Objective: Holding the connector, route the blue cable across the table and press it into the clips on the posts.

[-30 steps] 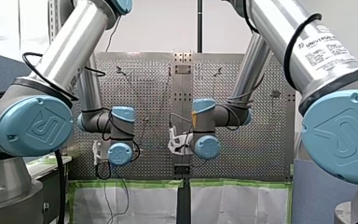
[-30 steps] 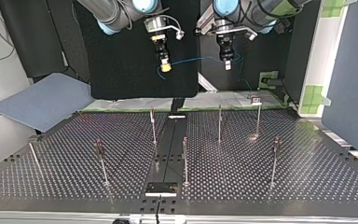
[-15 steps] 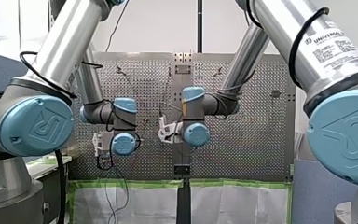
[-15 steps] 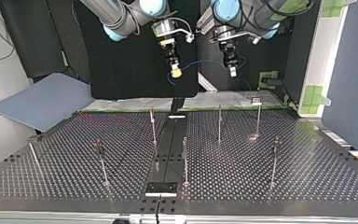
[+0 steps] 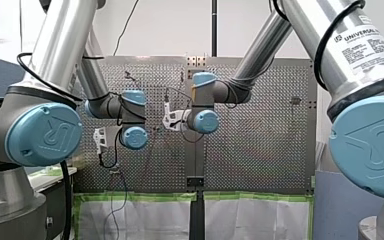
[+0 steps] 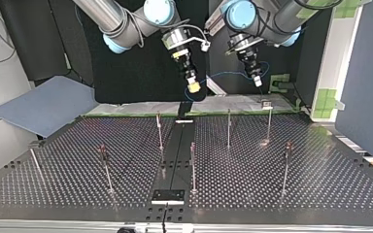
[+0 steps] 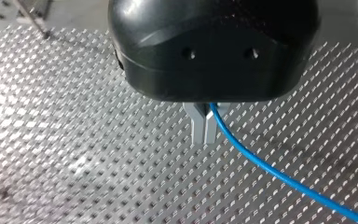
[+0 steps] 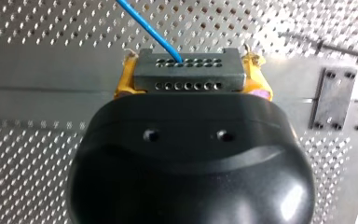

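Top view, both jaws lower, blue cable (image 6: 223,74) rightward

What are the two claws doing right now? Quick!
Left claw: shut on the blue cable.
Right claw: shut on the grey connector at the cable's end.

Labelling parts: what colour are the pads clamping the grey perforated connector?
Yellow pads flank the grey perforated connector; clearest in the right wrist view.

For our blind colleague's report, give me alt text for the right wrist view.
My right gripper clamps a grey connector with rows of holes between yellow pads. A blue cable leaves one hole and runs ahead over the perforated table.
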Motion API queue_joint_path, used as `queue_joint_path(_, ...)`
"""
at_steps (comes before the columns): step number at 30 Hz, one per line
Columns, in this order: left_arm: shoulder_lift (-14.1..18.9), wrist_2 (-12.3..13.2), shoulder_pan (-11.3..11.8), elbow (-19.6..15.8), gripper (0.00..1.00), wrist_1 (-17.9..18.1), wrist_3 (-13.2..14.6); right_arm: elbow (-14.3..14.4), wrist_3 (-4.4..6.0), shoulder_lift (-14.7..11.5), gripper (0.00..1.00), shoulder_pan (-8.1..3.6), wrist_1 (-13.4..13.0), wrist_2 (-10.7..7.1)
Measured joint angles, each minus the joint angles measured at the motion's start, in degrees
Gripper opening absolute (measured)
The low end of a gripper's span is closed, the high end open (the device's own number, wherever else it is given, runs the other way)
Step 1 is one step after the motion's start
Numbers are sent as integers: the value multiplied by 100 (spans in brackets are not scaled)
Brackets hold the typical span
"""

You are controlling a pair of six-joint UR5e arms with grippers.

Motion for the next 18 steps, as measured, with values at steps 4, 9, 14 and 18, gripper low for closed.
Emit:
queue_joint_path(4, 214, -215, 79, 94, 1, -213, 34, -210, 61, 0, 0, -25, 211, -157)
queue_joint_path(9, 454, -454, 139, 165, 1, -454, 35, -432, 73, 11, 0, -33, 433, -210)
queue_joint_path(14, 680, -590, 164, 179, 1, -681, 31, -650, 65, 18, 0, -25, 649, -262)
queue_joint_path(18, 858, -491, 179, 206, 1, -860, 1, -823, 74, 25, 0, -5, 823, -300)
